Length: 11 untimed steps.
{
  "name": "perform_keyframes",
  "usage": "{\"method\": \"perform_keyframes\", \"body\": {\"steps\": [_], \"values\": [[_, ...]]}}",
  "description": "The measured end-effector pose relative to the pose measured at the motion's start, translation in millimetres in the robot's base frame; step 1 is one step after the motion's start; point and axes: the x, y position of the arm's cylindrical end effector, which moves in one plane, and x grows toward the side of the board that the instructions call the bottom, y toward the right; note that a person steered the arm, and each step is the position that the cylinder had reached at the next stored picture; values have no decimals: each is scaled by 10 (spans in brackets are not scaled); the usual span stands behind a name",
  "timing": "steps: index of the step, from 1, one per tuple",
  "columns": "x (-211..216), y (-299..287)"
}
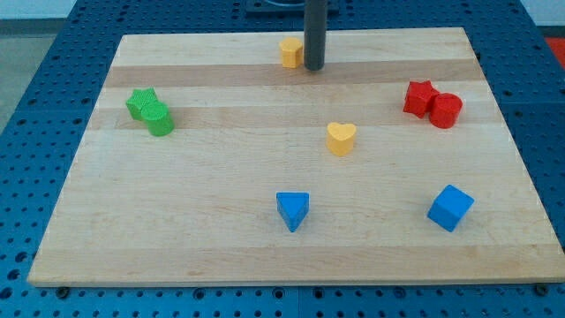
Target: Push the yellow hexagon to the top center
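Already the yellow hexagon (290, 52) sits at the frame's top centre near the board's (494, 230) far edge, my tip (313, 67) touching its right side, a bare rod with no claw, so only the gentlest nudge is wise.

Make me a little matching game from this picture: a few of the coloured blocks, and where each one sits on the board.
Blocks:
1. yellow hexagon
2. yellow heart
3. blue cube
4. green blocks

Places:
A. view's left
B. top centre, just left of my tip
C. view's bottom right
D. near the middle

Pairs: 1-B, 2-D, 3-C, 4-A
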Motion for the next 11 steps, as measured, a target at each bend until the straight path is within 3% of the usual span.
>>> {"method": "perform_keyframes", "body": {"steps": [1,5,6,11], "values": [[33,221],[532,-530],[313,-525],[-3,-517]]}}
